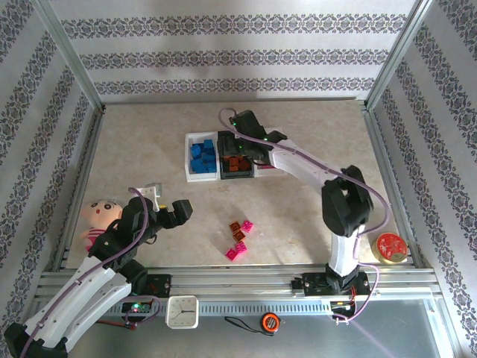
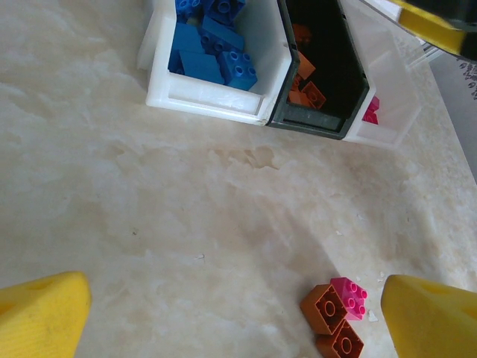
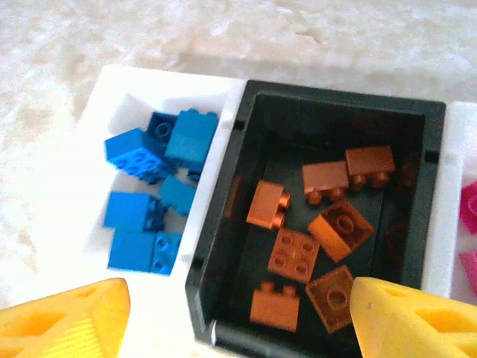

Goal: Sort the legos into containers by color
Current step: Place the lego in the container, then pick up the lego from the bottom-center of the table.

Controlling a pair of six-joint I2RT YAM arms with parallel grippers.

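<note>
Orange-brown legos point(image 3: 313, 231) are lying in the black container point(image 3: 343, 101) at the frame's centre, with blue legos point(image 3: 149, 201) in the white container point(image 3: 149, 78) to its left. Your right end effector point(image 3: 242, 328) is hanging just above the black container, jaws spread and gripping nothing. The arm is stretching far up the overhead frame. If you are swinging it away low, a fingertip could be catching the rim and dragging the joined row. Your left end effector point(image 1: 168, 203) is hovering wide open and empty at lower left, arm bent low. Loose legos point(image 1: 239, 240), pink and orange, are sitting touching on the counter point(image 1: 313, 216) at lower centre, so a wide grab is risking two colours at once.
</note>
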